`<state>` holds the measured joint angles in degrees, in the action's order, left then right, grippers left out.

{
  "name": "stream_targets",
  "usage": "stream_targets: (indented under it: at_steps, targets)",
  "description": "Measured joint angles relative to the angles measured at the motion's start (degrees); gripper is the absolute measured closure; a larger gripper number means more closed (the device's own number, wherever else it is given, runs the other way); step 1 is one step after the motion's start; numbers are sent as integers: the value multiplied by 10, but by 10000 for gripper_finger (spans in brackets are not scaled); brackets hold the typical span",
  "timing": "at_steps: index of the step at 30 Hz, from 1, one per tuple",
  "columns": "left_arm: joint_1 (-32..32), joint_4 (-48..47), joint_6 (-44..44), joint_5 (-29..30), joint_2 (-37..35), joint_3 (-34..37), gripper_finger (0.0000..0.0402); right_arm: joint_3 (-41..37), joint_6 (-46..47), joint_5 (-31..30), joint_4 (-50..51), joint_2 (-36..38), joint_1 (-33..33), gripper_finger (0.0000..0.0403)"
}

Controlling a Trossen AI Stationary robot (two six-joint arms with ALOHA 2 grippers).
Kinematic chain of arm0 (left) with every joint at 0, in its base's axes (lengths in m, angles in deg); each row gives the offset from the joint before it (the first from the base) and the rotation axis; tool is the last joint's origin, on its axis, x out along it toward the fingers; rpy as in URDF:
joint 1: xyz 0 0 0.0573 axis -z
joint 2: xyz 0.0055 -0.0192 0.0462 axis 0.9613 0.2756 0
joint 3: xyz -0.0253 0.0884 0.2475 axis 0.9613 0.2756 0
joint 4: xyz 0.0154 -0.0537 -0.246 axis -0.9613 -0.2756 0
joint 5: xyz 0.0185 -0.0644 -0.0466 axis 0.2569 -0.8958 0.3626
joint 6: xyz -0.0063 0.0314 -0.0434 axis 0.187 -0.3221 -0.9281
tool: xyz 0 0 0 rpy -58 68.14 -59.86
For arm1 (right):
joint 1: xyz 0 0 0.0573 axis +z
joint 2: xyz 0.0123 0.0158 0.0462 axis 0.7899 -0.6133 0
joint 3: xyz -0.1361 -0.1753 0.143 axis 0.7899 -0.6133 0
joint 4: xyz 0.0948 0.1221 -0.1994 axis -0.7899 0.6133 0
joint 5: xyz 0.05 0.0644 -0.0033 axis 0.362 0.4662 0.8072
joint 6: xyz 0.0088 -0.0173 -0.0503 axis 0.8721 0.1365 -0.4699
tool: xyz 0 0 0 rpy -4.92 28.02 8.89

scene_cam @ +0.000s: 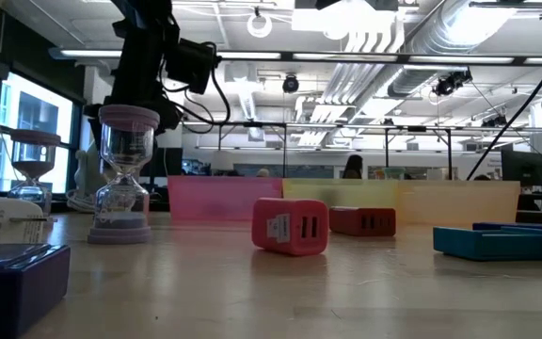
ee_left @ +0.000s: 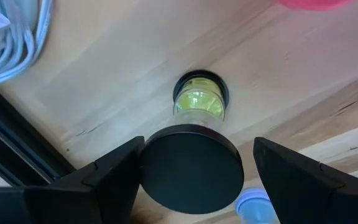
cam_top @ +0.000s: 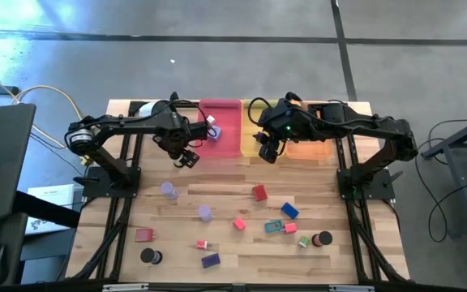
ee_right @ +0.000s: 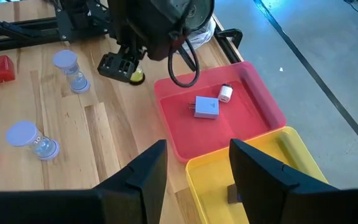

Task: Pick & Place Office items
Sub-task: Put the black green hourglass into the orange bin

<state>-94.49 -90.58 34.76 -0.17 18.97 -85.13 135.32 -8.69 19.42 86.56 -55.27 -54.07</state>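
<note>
Left claw (cam_top: 186, 157) around black-capped hourglass (ee_left: 194, 155) (beside pink tray (cam_top: 225, 138) edge).

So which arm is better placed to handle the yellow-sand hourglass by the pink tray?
Left. Its end effector is right at the hourglass; the right end effector hangs over the yellow tray.

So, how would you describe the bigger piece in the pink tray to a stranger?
Find the pink tray, the leftmost tray in the high view, next to the yellow tray. Two pieces lie in it; yours is the pale square block near its middle. Its neighbour, a small white piece with a dark end, is rounder and smaller.
</note>
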Motion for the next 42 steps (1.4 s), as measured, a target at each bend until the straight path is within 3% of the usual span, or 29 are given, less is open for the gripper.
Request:
stream_targets:
  at_steps: [5,17,29,34,42]
  targets:
    - [0,2,0,-2,3,3,121,0,0,0,0,0,0,241]
    - [0,-1,1,-5,4,3,200,0,0,0,-4,0,0,241]
    - [0,-11,19,-5,-4,2,196,0,17,0,-4,0,4,241]
    - [0,-23,19,-15,-39,1,199,0,21,1,9,0,24,241]
    - [4,-23,-18,-60,-153,-14,197,0,140,7,-7,48,73,241]
